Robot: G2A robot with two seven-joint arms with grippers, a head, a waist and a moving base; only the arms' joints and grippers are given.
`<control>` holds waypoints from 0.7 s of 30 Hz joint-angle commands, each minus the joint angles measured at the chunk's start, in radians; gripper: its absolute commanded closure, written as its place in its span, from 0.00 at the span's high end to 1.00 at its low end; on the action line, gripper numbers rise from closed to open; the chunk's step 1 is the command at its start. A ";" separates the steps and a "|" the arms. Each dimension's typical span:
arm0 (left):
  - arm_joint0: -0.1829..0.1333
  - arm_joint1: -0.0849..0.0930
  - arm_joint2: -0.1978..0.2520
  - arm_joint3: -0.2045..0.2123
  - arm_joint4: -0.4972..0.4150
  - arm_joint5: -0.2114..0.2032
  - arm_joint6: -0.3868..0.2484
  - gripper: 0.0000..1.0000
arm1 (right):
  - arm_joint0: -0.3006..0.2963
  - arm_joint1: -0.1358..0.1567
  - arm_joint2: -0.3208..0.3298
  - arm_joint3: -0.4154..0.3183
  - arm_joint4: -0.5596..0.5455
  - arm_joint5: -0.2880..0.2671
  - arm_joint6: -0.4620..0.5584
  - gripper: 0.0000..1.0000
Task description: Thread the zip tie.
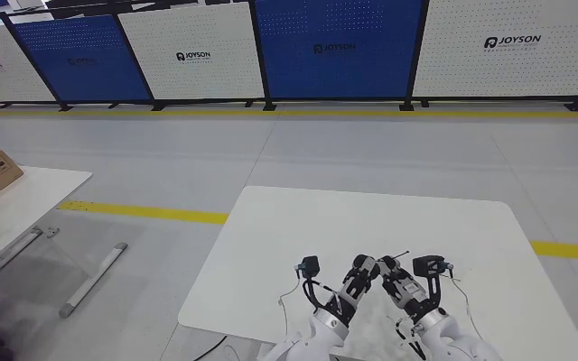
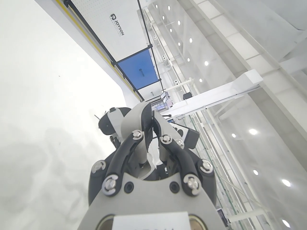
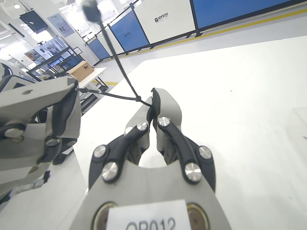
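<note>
From above, the two arms meet over the near part of the white bench (image 1: pixel 361 217). The left jaws and right jaws are tip to tip with barely a gap between them. A thin black zip tie (image 1: pixel 400 255) pokes out just past the right jaws. It is held in the air, not lying on the bench. I take that to be so either end can be steered without the surface dragging on it.

From the left wrist, the left jaws are pressed together at the tips, with only a narrow slit lower down between the pads (image 2: pixel 146 123). From here I cannot make out what they pinch. The bench (image 2: pixel 36 72) lies off to one side of them, well apart.

From the right wrist, the right jaws are closed on a strand of the zip tie (image 3: pixel 124 75), gripped at the very tips. Just ahead of those tips the strap meets a small knot-like junction. One strand runs from there across to the tip of the left jaws, which nip it. Another rises away from both to a blurred dark lump. I cannot tell whether that lump is the head, or whether the tail is already through. Gripping so close to the junction looks deliberate, since a short free length stays stiff enough to aim. The bench (image 3: pixel 227 84) lies below the jaws.
</note>
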 commanded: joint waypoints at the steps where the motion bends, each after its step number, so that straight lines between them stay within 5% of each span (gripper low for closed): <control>1: 0.002 0.000 -0.002 -0.004 -0.003 -0.006 0.004 0.00 | 0.000 0.000 0.000 0.001 -0.003 0.000 0.002 0.00; 21: 0.066 0.014 -0.044 -0.130 -0.016 -0.075 0.012 0.00 | 0.000 0.002 -0.005 0.007 -0.022 -0.010 0.007 0.00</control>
